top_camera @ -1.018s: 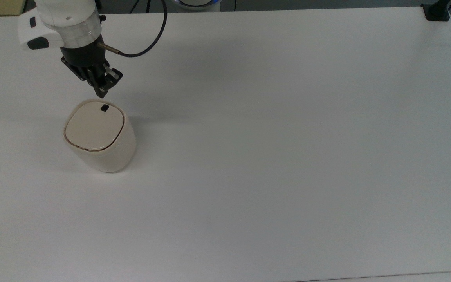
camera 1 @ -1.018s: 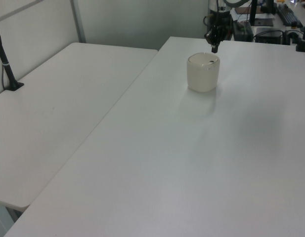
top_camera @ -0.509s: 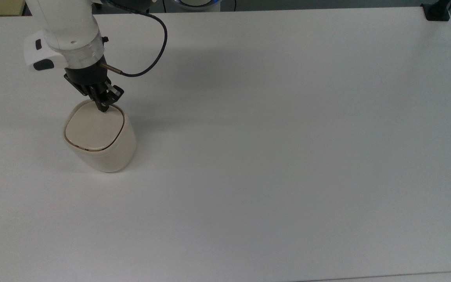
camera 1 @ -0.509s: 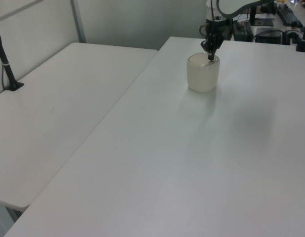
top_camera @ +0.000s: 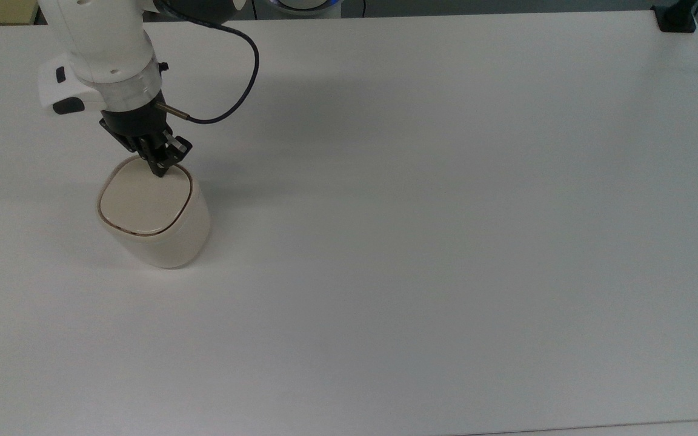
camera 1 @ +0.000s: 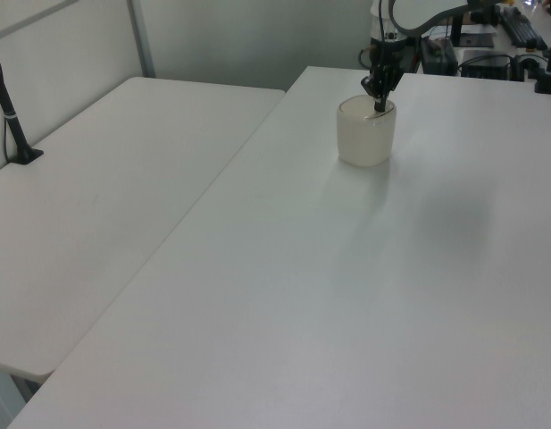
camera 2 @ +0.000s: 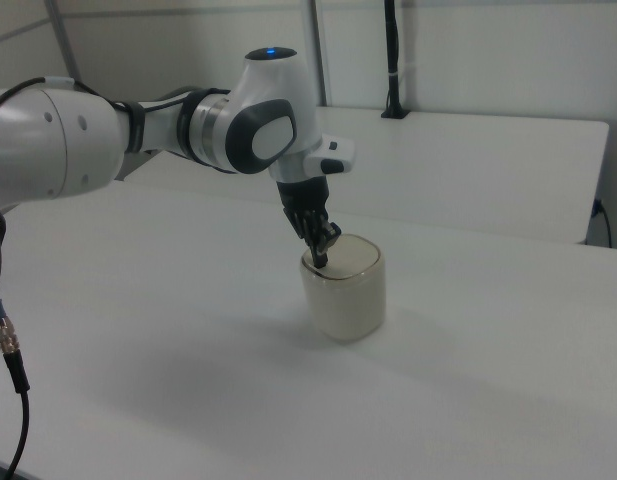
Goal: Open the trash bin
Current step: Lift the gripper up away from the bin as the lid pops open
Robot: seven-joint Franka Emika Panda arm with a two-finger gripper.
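Fingers point(top_camera: 162, 165): pressed together, holding nothing, tips down on the far lid edge of the trash bin point(top_camera: 154, 212), upper left of the top view; lid flat.

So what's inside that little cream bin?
That cannot be seen: the trash bin has its flat lid closed over the inside. Only the gripper shows on top, its tip pressing at the lid's edge.

No text, label, brand, number or sign can be read in any of the three views: none on the trash bin point(top_camera: 154, 218) under the tool point(top_camera: 160, 168), none on the arm's white casing above the tool, and none on the desk point(top_camera: 446, 212) around it.
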